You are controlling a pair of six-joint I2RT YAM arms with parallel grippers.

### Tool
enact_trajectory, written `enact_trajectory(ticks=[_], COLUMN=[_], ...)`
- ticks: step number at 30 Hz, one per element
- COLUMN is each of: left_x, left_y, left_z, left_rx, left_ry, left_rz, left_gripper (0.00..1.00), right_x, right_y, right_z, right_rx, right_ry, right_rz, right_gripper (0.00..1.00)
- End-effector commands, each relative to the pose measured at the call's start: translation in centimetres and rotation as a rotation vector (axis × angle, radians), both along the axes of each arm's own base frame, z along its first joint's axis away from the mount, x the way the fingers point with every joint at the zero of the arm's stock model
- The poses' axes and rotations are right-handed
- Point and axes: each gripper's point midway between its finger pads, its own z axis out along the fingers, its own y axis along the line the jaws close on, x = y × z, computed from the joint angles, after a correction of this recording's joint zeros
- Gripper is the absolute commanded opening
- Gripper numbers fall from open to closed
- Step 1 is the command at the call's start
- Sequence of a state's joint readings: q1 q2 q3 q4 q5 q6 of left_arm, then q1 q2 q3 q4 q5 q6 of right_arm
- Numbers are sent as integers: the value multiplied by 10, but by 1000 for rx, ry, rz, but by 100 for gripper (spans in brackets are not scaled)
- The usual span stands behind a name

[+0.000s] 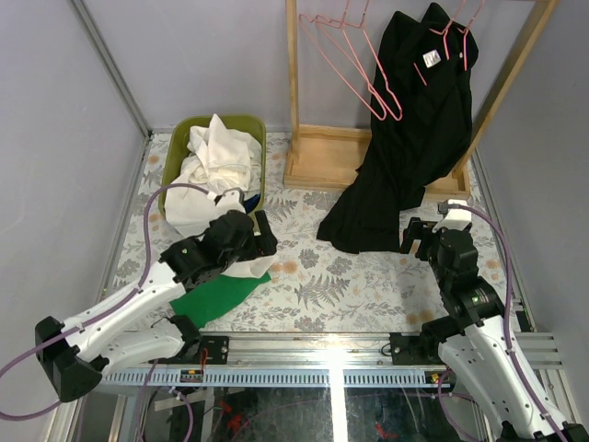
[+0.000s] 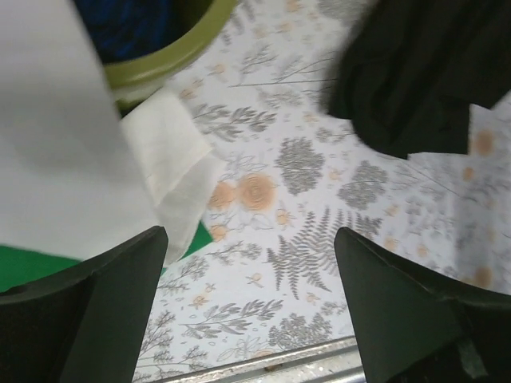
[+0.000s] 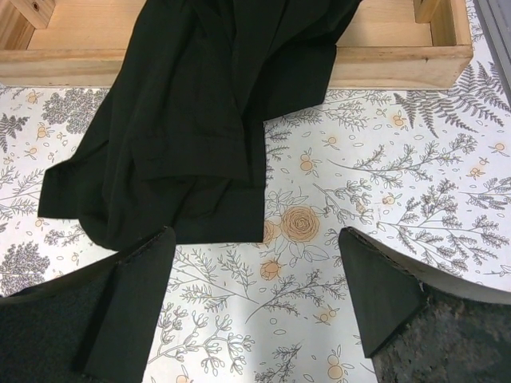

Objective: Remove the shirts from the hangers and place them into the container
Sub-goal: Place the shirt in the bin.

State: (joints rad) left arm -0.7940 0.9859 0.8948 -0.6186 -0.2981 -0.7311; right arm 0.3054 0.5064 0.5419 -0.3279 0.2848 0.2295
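Now both stand spread, holding nothing: the left gripper (image 1: 250, 232) is beside the white shirt (image 1: 216, 161), which spills over the container (image 1: 241, 120) at upper left. The black shirt (image 1: 405, 138) hangs on its hanger (image 1: 451, 32), upper right. The right gripper (image 1: 421, 238) should pinch it high, near the collar. Its white tag (image 1: 431, 58) — unreadable.
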Motion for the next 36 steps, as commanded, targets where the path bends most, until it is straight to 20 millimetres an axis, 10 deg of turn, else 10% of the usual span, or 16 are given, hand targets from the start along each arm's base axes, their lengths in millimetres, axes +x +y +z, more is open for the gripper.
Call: enact_trajectory(ticks=[1,15,32,36], left_x=[1,-14,-16,-5], left_y=[33,60,78,80], left_z=[-19,-86,-132,-126], left_rx=[29,29,259,324], left_ry=[-18,93,191,142], left_rz=[257,519,660,647], left_gripper=[85,84,84,70], right_x=[5,5,6,5], right_y=[3,1,0,0], right_z=[9,6,3,3], right_rx=[26,6,-4,-4], right_ry=[-47,-46,-36,-35], right_rz=[3,0,0,1], right_gripper=[91,91,91,91])
